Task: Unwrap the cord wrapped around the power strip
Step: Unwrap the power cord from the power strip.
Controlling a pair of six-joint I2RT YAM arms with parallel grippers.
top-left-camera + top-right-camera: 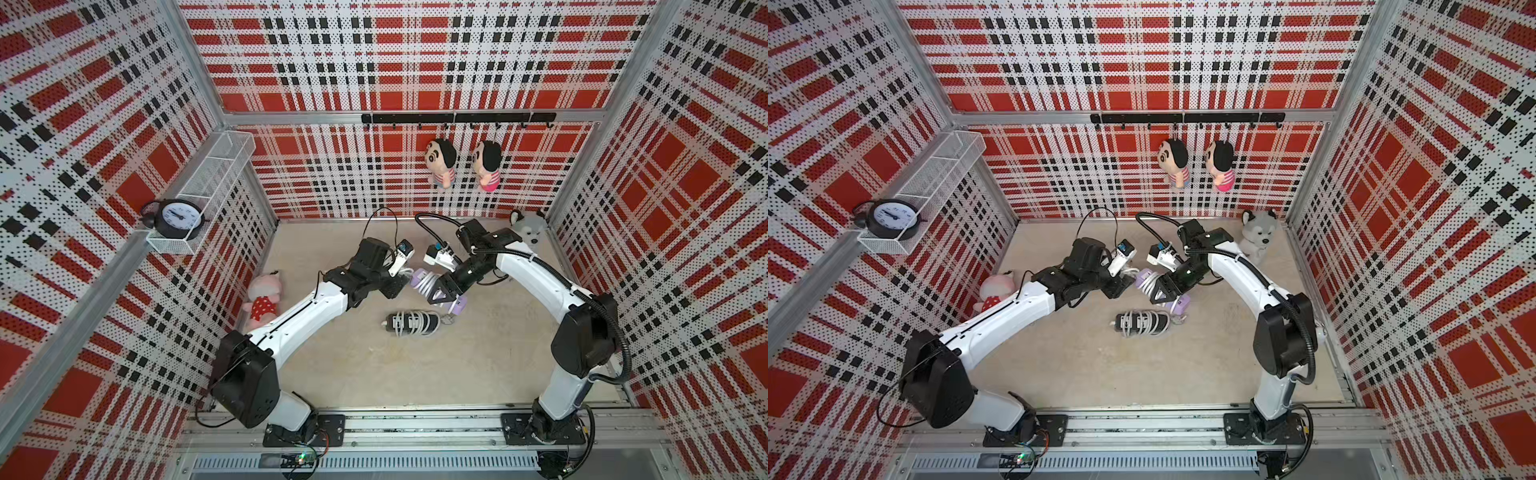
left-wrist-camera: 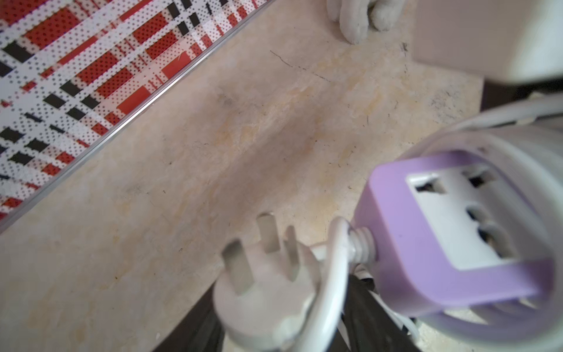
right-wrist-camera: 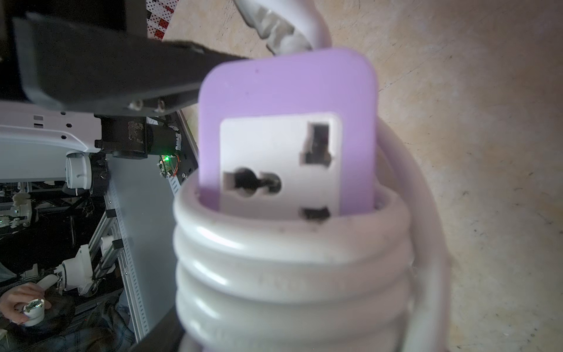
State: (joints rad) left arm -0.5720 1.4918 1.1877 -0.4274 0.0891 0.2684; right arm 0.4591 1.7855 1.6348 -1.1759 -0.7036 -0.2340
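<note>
Behind the centre of the surface [image 1: 478, 365], toward its back edge, the right jaws are grasping the purple power strip [image 1: 419, 277] across its middle, where the white cord [image 3: 289, 259] is coiling tightly round it. Its long axis is running slantwise, the cord end pointing toward the left edge and the left arm [image 1: 307, 307], which is lying nearer to the loose plug [image 2: 268, 289]. That plug is sitting between the left jaws, though whether they are clenching it I cannot tell.

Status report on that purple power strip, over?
Right gripper clamps purple power strip, cord still wrapped. Left gripper at plug, grip unclear. Black power strip nearby.
</note>
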